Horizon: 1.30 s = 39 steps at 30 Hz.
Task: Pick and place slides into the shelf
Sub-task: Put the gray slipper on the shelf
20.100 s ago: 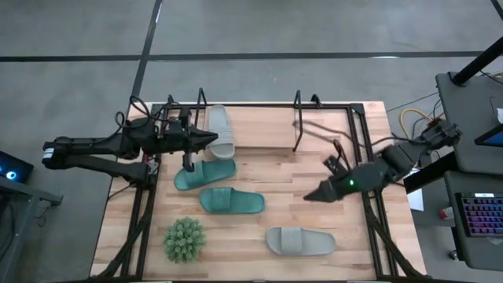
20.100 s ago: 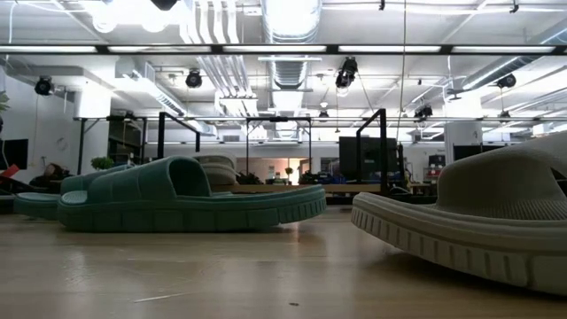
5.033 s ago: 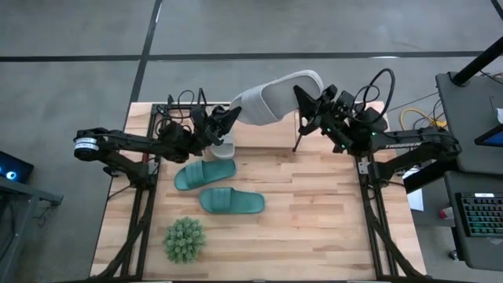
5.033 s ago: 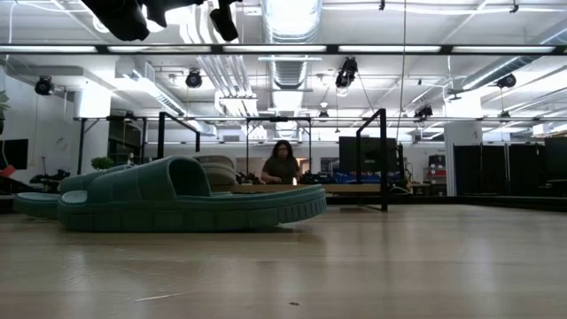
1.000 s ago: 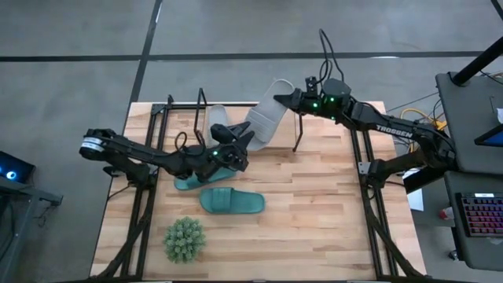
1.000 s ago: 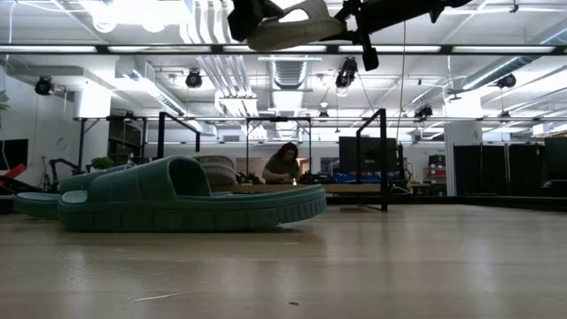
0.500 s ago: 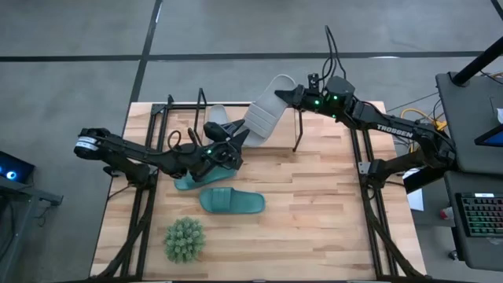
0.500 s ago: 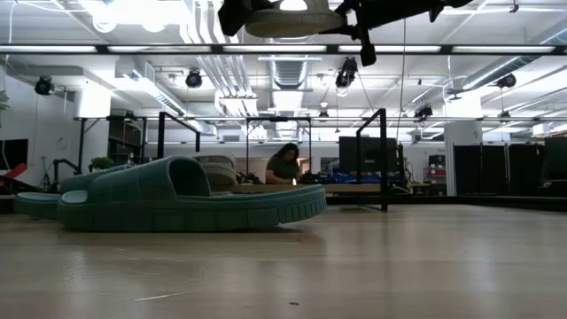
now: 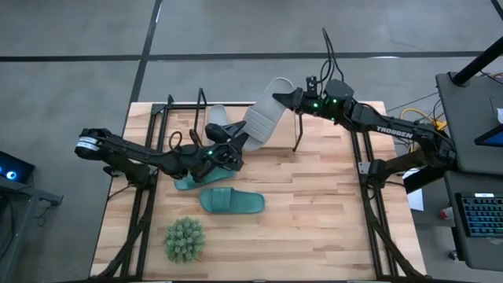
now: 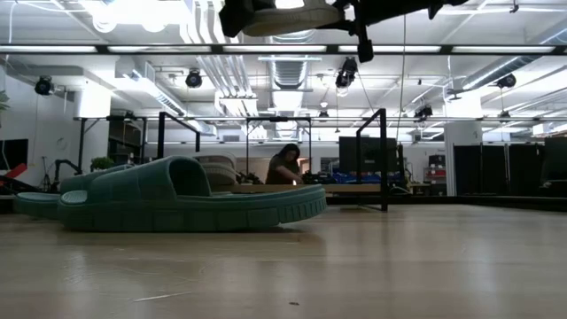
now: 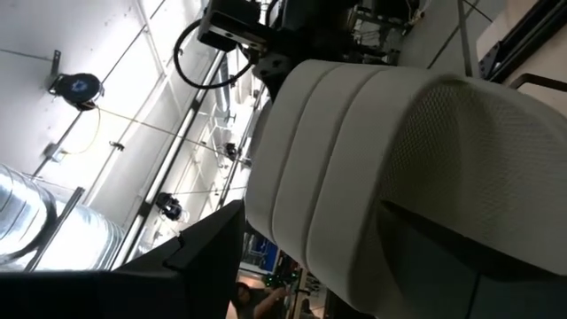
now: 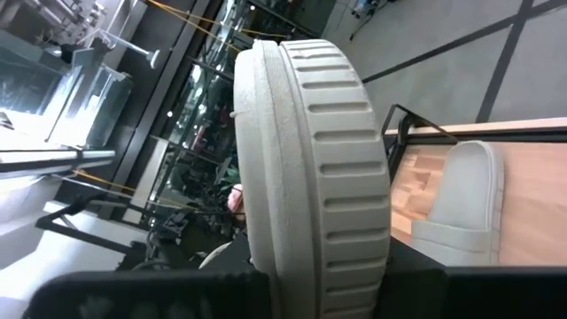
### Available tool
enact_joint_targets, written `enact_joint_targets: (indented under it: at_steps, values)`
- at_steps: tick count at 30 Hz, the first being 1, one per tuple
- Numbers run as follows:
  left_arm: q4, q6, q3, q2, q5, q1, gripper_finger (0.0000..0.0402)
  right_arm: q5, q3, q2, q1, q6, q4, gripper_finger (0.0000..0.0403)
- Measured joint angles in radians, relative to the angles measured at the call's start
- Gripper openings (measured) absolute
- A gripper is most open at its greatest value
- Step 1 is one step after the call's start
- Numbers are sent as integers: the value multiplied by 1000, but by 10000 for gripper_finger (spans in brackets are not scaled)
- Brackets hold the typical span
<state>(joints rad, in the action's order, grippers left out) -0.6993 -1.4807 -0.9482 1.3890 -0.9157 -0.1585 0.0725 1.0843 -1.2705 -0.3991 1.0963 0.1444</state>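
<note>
A light grey slide [image 9: 263,118] hangs slanted in the air above the shelf [image 9: 297,118], between my two grippers. My right gripper [image 9: 289,96] is shut on its far, upper end. My left gripper [image 9: 238,143] is at its near, lower end, jaws wide, with the ribbed strap [image 11: 354,159] between them. A second grey slide [image 12: 456,204] lies on the shelf board, partly hidden by my left arm. Two teal slides lie soles down on the table: one [image 9: 232,202] in the open, the other [image 9: 185,183] under my left arm. My right gripper pinches the grey slide's sole at its far end [image 12: 292,257], coming level from the table's right. The slide is lifted clear and slants down toward my left gripper. My left gripper has the slide's strap end between its wide jaws; one finger [image 11: 208,252] lies beside the strap. It comes slanting up from the table's left. The exact place of touch is hidden by the slide.
A spiky green plant [image 9: 185,240] stands near the front left. Black frame rails [image 9: 365,169] run along both sides of the table. The right half of the wood table is bare. A person sits in the room behind [image 10: 283,164].
The grey slide has been lifted off the table and now hangs slanted in the air. My left gripper has shifted toward the table's right, to the slide's lower end. My right gripper has taken hold of the slide.
</note>
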Motion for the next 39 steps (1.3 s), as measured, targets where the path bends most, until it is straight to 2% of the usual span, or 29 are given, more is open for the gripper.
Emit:
enact_joint_targets:
  at_steps: [6,11,14,19,26,31,39]
  values:
    - [0,-3,-1,2,0,0,241,-2,0,0,7,12,-7,47]
    - [1,-66,-2,2,3,0,241,-11,0,-1,25,13,-9,47]
    - [1,-70,-1,2,2,0,231,-14,0,-1,26,7,-6,47]
    - [3,-70,-7,2,2,0,166,-10,0,-1,34,6,-1,47]
    - [2,-68,-11,3,2,-1,19,-10,2,-1,50,-8,0,47]
    - [1,-38,-14,3,-2,-1,3,-6,2,-1,52,-19,-1,47]
    - [1,-18,-14,3,-37,-1,1,-7,2,-2,52,-44,2,47]
